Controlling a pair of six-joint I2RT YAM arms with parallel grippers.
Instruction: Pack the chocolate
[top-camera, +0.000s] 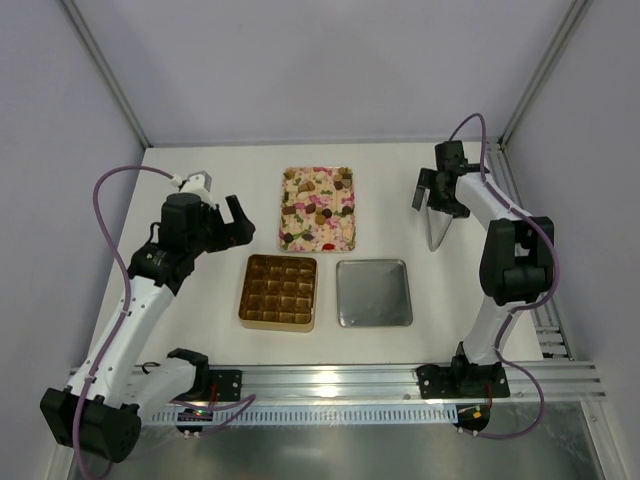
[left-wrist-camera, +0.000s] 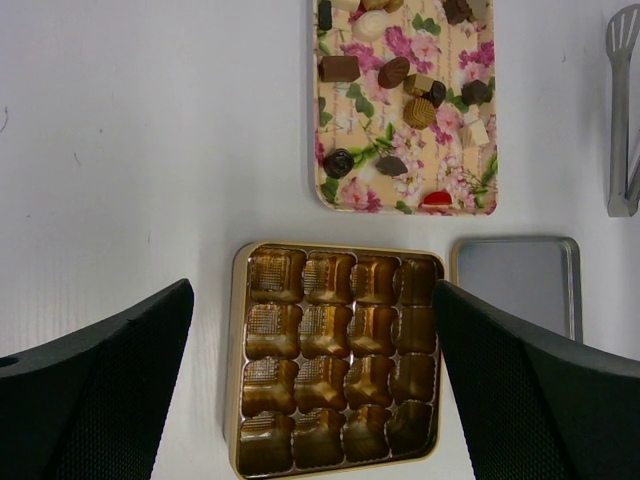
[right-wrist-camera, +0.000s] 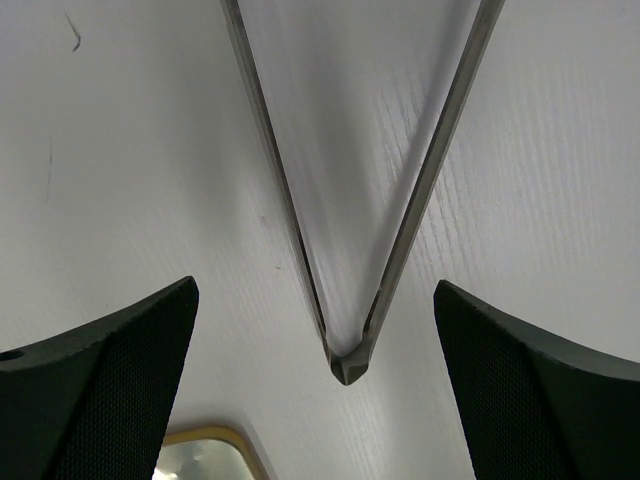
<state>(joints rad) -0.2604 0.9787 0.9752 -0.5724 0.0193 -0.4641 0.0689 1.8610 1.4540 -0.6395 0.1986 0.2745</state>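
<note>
Several small chocolate pieces, dark brown, light brown and cream, lie on the pink flowered tray. In front of it sits the square gold box; every cell of its brown grid is empty. My left gripper hovers open to the left of the tray and above the box, with nothing between its fingers. My right gripper is open over the metal tongs, its fingers on either side of the hinge end and apart from it.
A silver lid lies to the right of the gold box. The tongs rest on the white table right of the tray. Grey walls with frame posts close off the back and sides.
</note>
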